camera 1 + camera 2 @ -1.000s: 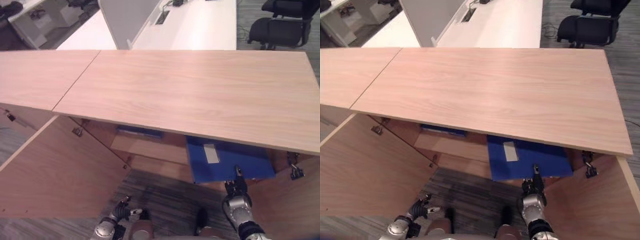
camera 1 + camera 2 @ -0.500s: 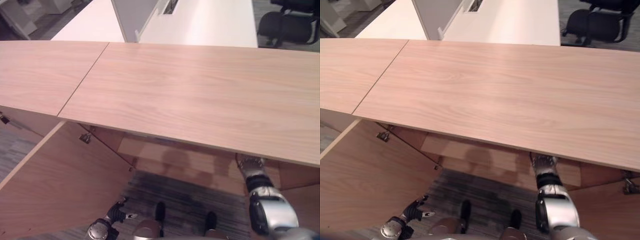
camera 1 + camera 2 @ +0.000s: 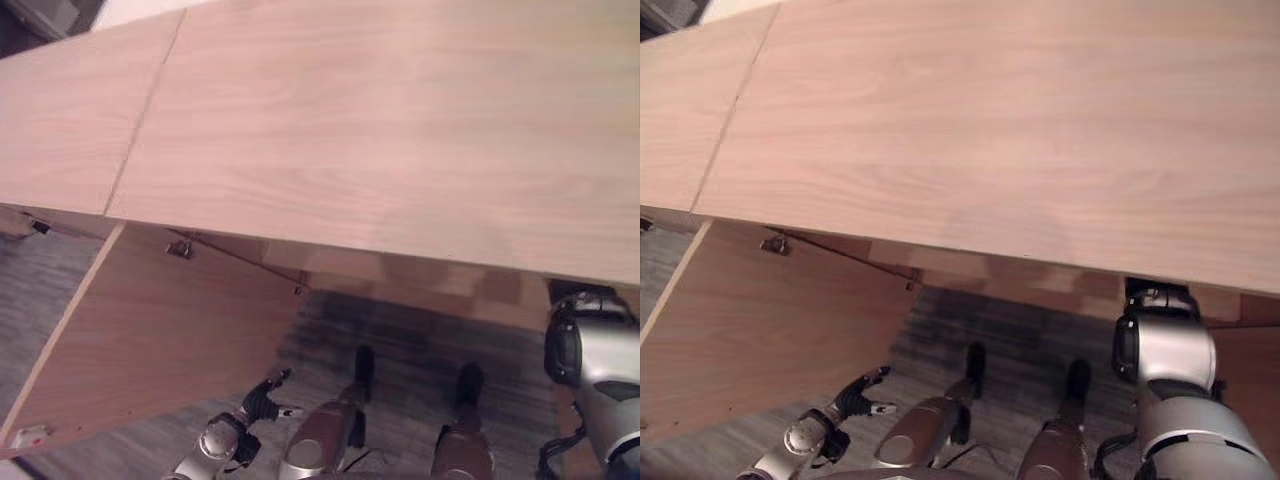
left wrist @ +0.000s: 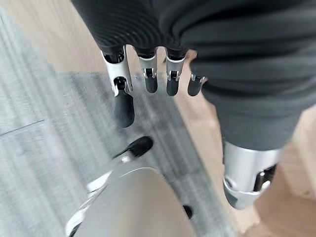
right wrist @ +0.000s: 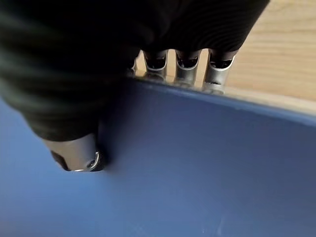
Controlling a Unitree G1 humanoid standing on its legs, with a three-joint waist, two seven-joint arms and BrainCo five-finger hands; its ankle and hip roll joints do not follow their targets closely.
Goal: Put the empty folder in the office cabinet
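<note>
On my left, the open cabinet door (image 3: 150,340) swings out beside me, and my left hand (image 4: 148,74) hangs low near the floor with its fingers relaxed and nothing in them. Ahead, the cabinet's wide wooden top (image 3: 380,130) covers the opening. On my right, my arm reaches in under that top, and the wrist view shows my right hand (image 5: 79,153) pinching the blue folder (image 5: 197,177): thumb on the near face, fingers (image 5: 187,69) hooked over its far edge. So the folder sits in my right hand, inside the cabinet by my reckoning, with light wood just past it.

The risk, as I judge it, is working blind. From above I can't see the shelf, so if I let go before the folder lies flat it may tip out towards the floor. Pushing further could jam its edge against the wood beyond.
</note>
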